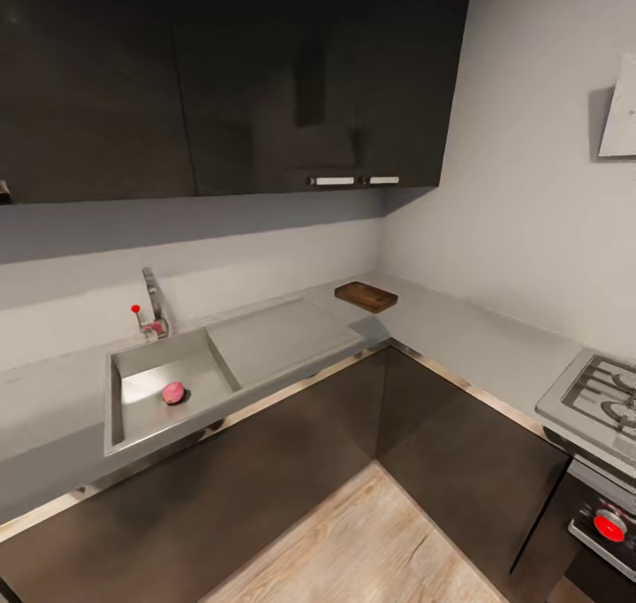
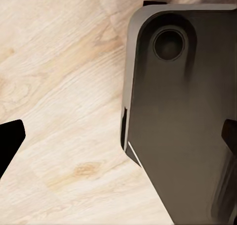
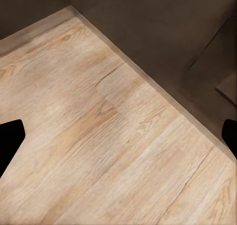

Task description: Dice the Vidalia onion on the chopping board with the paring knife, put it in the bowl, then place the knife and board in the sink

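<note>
Onion (image 1: 173, 393) lies in the sink (image 1: 132, 418) at your left; the chopping board (image 1: 366, 297) sits on the desk's (image 1: 477, 334) far corner. Both your hands hang over wooden floor (image 3: 98, 136), fingers spread, holding nothing.

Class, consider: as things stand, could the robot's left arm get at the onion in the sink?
Probably not yet: the onion lies uncovered in the sink, but the left gripper hangs open over wooden floor.

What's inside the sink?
Inside the sink lies one small pinkish-red round thing, the onion, on the basin floor. Nothing else shows in there, though the near wall hides a strip of the bottom.
</note>
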Robot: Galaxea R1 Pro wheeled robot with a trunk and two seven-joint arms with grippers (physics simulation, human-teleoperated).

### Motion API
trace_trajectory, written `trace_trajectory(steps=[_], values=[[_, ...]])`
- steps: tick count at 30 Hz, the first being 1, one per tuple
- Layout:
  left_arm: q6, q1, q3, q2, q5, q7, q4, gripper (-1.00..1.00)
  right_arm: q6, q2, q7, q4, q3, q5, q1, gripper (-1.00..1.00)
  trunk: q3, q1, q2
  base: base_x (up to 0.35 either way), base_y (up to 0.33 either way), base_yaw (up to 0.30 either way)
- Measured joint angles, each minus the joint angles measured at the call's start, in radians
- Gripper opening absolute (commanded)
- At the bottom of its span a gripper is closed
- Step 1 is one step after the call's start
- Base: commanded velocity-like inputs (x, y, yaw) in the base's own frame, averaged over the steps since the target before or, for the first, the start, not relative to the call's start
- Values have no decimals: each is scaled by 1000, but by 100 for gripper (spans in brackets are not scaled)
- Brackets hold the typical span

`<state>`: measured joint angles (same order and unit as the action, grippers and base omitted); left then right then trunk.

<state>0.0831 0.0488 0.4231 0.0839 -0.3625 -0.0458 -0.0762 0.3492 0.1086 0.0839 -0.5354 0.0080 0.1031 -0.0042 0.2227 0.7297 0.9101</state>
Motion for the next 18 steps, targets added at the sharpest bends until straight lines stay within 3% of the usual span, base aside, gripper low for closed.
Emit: trace_trajectory(steps=[5, 14, 18], values=[[-1, 0, 0, 0, 0, 0, 0, 100, 0, 0, 0, 0, 0, 0, 0, 100, 0, 0, 0, -81, -2, -2], [-2, 0, 0, 0, 0, 0, 0, 100, -2, 0, 0, -3, 2, -5, 0, 100, 0, 1, 0, -282, 0, 0], [-1, 0, 0, -1, 0, 0, 0, 100, -35, 1, 11, -95, 3, -9, 0, 100, 0, 0, 0, -71, 0, 0]])
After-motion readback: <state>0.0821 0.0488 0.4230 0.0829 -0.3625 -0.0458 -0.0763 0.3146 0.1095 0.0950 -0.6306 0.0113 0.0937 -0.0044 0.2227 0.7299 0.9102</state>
